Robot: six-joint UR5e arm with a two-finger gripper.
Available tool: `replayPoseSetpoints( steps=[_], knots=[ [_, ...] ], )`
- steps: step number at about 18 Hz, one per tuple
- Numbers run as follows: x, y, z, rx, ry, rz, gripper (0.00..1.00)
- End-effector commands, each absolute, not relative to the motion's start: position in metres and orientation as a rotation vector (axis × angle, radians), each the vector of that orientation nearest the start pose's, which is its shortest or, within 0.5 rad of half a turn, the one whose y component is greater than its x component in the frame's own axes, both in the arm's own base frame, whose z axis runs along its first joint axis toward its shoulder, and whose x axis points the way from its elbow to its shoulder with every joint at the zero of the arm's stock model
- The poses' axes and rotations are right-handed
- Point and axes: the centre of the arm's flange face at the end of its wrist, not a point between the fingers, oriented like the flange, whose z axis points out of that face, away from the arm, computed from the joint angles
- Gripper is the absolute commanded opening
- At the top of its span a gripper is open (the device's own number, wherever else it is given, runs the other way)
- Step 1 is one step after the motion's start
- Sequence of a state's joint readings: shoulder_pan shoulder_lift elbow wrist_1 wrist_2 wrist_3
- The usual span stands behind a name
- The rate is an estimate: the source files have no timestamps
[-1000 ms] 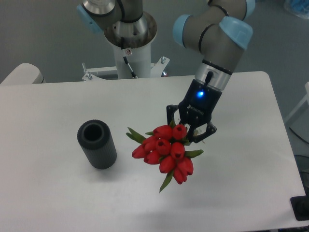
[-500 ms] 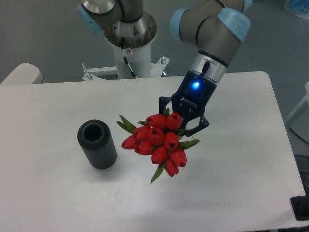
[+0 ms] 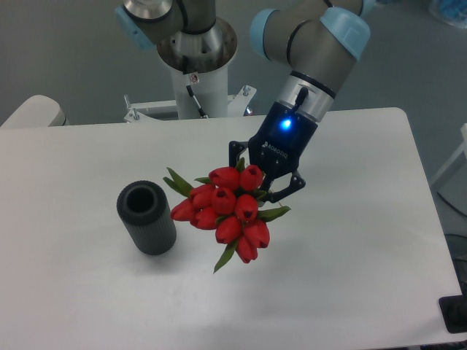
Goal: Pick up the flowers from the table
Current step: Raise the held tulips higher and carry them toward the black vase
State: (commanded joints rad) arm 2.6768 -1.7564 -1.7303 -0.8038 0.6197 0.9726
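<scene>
The table (image 3: 350, 248) is a white rectangular top with rounded corners and a smooth matte surface. One item rests directly on it: a dark grey ribbed cylinder vase (image 3: 147, 218), standing upright on the left half with its open mouth facing up

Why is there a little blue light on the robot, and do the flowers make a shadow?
In the fixed camera view, a blue lamp glows on the gripper body, blooming slightly; why it is lit the picture cannot tell. The light is soft and even, so the flowers cast only a faint grey smudge on the table, and the vase likewise.
</scene>
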Motion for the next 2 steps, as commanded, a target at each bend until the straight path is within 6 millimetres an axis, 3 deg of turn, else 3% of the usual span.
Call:
replayPoseSetpoints(
  steps=[2],
  knots=[
    [-0.4066, 0.4437, 0.4363, -2.131, 0.094, -0.16, 0.17]
  ],
)
